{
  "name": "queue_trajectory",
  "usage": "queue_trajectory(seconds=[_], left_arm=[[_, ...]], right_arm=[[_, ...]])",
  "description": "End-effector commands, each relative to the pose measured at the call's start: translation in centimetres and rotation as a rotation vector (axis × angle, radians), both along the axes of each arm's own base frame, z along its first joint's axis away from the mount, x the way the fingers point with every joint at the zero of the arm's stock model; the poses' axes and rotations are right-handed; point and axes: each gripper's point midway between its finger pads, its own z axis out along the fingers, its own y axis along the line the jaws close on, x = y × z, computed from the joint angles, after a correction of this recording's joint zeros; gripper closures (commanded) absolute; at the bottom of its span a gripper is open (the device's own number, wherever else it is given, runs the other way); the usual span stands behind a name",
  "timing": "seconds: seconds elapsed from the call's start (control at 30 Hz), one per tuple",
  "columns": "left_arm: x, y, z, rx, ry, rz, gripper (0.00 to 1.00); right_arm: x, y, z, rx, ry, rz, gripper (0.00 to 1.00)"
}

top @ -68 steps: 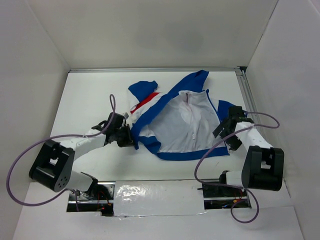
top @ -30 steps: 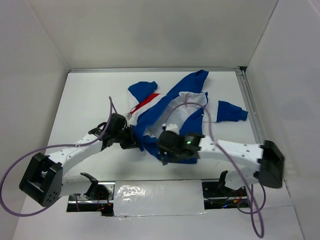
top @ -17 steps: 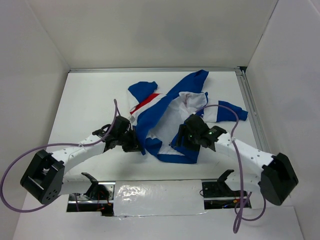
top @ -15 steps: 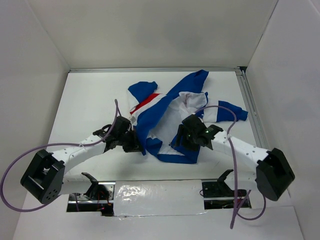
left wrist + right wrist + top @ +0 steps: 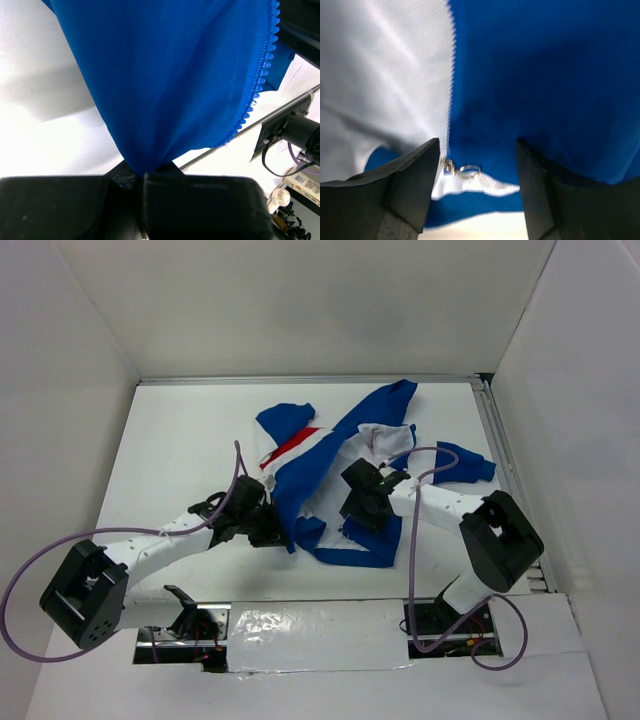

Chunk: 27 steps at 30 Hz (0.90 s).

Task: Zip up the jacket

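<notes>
The jacket (image 5: 330,455) lies crumpled mid-table, royal blue with a red stripe and white lining showing. My left gripper (image 5: 272,530) is shut on the jacket's left front edge. In the left wrist view blue fabric (image 5: 165,75) rises out of the closed jaws, with zipper teeth (image 5: 260,75) running down its right edge. My right gripper (image 5: 358,508) hovers open over the jacket's lower middle. Its fingers (image 5: 410,175) straddle a small metal zipper pull (image 5: 465,171), which lies where the white lining (image 5: 380,75) meets blue cloth (image 5: 545,75). The fingers do not touch the pull.
White walls close in the table on three sides. A metal rail (image 5: 505,470) runs along the right edge. Purple cables (image 5: 30,570) loop off both arms. Foil tape (image 5: 310,625) covers the near edge between the arm bases.
My right gripper has moved left across the jacket's lower part, its jaws narrowing a little, still open. The left gripper keeps its hold and has shifted slightly right.
</notes>
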Motion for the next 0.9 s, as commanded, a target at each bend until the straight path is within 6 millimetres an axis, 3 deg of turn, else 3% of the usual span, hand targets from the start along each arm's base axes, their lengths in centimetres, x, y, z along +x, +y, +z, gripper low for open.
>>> queue_trajectory(seconds=[0.0,0.17,0.33,0.4,0.43,0.47,0.77,0.83,0.87], left_arm=[[0.0,-0.6,1.1,-0.042,-0.042,-0.011,1.00],[0.0,-0.3,1.0,-0.034,-0.053,-0.010,1.00],[-0.1,-0.3,1.2,-0.037,-0.072,-0.019,1.00],[-0.1,-0.3,1.5,-0.044,-0.083,-0.022,1.00],[-0.1,-0.3,1.6,-0.045,-0.086,-0.023,1.00],[-0.1,-0.3,1.8,-0.052,-0.099,-0.030,1.00],[0.0,-0.6,2.4,-0.060,-0.104,-0.046,1.00],[0.0,-0.7,2.3,-0.058,-0.103,-0.044,1.00],[0.1,-0.7,2.2,-0.057,-0.101,-0.043,1.00]], right_arm=[[1.3,-0.3,0.1,-0.039,-0.030,-0.086,0.33],[1.0,-0.5,-1.9,-0.087,0.029,-0.093,0.36],[1.0,-0.3,-3.0,-0.116,0.049,-0.080,0.45],[1.1,-0.2,-2.8,-0.122,0.038,-0.073,0.54],[1.1,-0.1,-2.6,-0.123,0.030,-0.069,0.58],[1.3,0.0,-1.8,-0.125,0.002,-0.064,0.71],[1.0,0.3,3.5,-0.136,-0.153,0.042,0.69],[0.3,-0.5,4.0,-0.165,-0.166,0.075,0.71],[0.0,-0.6,5.3,-0.146,-0.196,0.078,0.75]])
